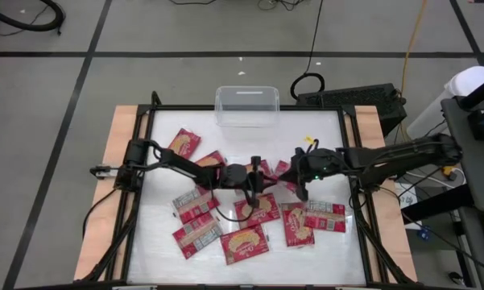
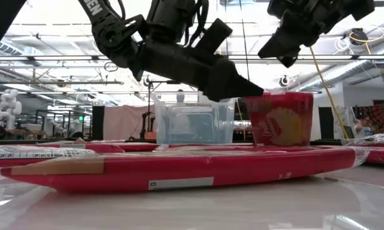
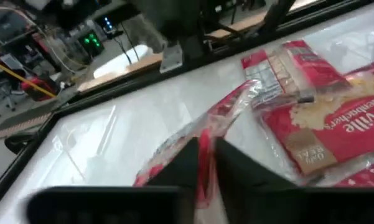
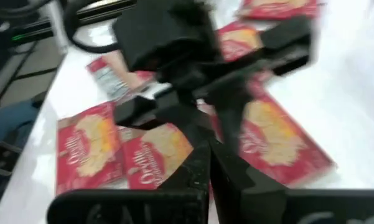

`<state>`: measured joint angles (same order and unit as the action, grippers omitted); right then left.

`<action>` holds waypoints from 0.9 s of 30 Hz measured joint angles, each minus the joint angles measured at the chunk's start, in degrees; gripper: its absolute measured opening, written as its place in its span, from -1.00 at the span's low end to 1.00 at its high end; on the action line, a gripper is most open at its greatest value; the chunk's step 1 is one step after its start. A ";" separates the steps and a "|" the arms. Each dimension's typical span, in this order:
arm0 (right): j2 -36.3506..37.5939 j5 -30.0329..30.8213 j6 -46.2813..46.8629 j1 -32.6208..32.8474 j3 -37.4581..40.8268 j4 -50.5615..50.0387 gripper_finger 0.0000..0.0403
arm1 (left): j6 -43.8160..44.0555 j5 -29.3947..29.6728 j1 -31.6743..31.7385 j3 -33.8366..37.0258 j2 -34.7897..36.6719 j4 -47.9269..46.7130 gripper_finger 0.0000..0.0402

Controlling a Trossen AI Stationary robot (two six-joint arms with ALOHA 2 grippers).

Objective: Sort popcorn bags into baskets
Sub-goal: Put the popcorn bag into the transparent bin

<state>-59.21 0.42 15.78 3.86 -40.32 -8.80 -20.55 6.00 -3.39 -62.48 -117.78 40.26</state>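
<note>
Several flat red popcorn packets (image 1: 244, 244) lie scattered on the white table top, one of them close to the low camera (image 2: 179, 169). The clear plastic basket (image 1: 247, 106) stands at the far edge, and nothing shows inside it (image 2: 193, 121). My left gripper (image 1: 256, 184) is over the middle of the table, shut on one packet (image 2: 281, 121). My right gripper (image 1: 300, 184) hangs just to its right, raised (image 2: 278, 54) and shut (image 4: 206, 162) on nothing. My left gripper (image 3: 205, 158) pinches one popcorn packet by an edge strip (image 3: 203, 146) between its two fingers. The fingers slant down onto the packet's top corner (image 2: 255, 97). The packet stands upright below the fingertips, picture face toward the near side. Whether its lower edge rests on the table I cannot tell.
Packets crowd the near half of the table, around and below both grippers (image 1: 296, 225) (image 1: 195, 205); one lies apart at the far left (image 1: 184, 143). A black frame (image 1: 354, 193) rims the white top. The strip between the grippers and the basket holds a few packets.
</note>
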 joint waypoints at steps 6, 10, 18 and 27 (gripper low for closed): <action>2.49 5.58 1.64 0.92 0.00 -6.15 -0.99 | 0.97 -0.42 0.89 0.03 1.52 -5.04 -0.97; -0.03 9.26 3.82 3.36 0.00 -12.04 -0.88 | 0.93 -0.43 0.97 0.04 2.25 -6.14 -0.98; -6.05 13.70 8.92 11.51 0.00 -14.08 -0.35 | 1.76 -0.62 1.31 0.04 2.67 -7.19 -0.99; -14.09 31.63 9.42 20.57 0.21 -16.67 0.27 | 3.68 -0.62 1.52 0.04 2.72 -7.42 -0.99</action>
<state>-73.30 32.05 25.20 24.43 -40.10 -25.47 -16.86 5.39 -1.87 -62.43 -115.05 32.83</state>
